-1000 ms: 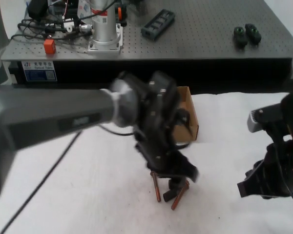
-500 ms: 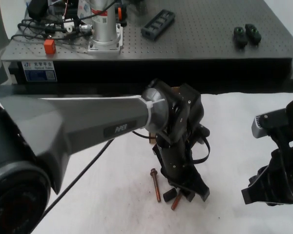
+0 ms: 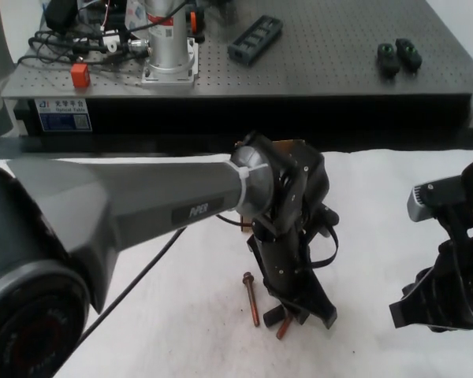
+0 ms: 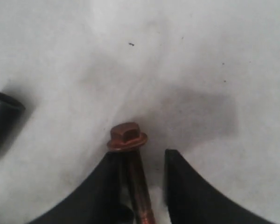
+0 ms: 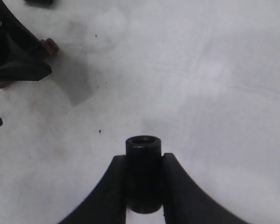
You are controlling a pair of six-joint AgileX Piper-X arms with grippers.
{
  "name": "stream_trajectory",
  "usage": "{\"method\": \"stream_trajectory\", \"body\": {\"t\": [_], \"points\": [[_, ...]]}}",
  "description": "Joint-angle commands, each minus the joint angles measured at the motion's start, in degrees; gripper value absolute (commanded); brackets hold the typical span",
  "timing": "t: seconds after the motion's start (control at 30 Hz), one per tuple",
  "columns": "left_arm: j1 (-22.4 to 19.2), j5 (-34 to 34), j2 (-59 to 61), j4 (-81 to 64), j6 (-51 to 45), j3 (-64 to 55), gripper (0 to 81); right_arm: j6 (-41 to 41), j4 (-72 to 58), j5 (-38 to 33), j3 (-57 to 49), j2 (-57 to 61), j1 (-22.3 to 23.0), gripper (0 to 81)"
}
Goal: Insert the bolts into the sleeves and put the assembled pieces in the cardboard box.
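My left gripper (image 4: 142,156) is open and low over the white cloth, its fingers on either side of a copper bolt (image 4: 130,154). One finger touches the shaft and a gap shows on the other side. In the high view this bolt (image 3: 284,326) sticks out from under the left gripper (image 3: 307,307), next to a loose black sleeve (image 3: 273,316) and a second bolt (image 3: 252,298). My right gripper (image 5: 143,157) is shut on another black sleeve (image 5: 143,179), held with its bore facing out, at the right of the cloth (image 3: 426,311). The cardboard box (image 3: 298,145) is mostly hidden behind the left arm.
The loose sleeve (image 4: 2,119) lies close beside the left gripper. Beyond the cloth is a raised perforated metal bench (image 3: 339,71) with a black tray (image 3: 255,38), two black parts (image 3: 398,55), an orange block (image 3: 80,75), a metal post (image 3: 169,47) and cables.
The left arm swung to the right and came down, bringing its gripper over the right-hand bolt. In the last half second it barely moved. The right arm stayed nearly still.
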Motion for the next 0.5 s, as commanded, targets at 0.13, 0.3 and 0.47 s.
{"method": "stream_trajectory", "body": {"t": [0.13, 0.3, 0.47], "points": [[-0.2, -1.2, 0.9, 0.6, 0.8, -1.3, 12.0, 0.5, -0.2, -0.5, -0.2, -0.7, -0.3, 2.7], [-0.1, -0.9, -1.6, 2.7, -1.0, -4.5, 0.3, 1.9, -5.9, -5.6, -0.2, -4.7, -0.3, 2.7], [3.2, 2.0, -13.0, -2.5, -5.4, 1.1, 0.6, 3.0, -7.2, -10.2, 0.1, -9.1, -0.3, 2.7]]}}
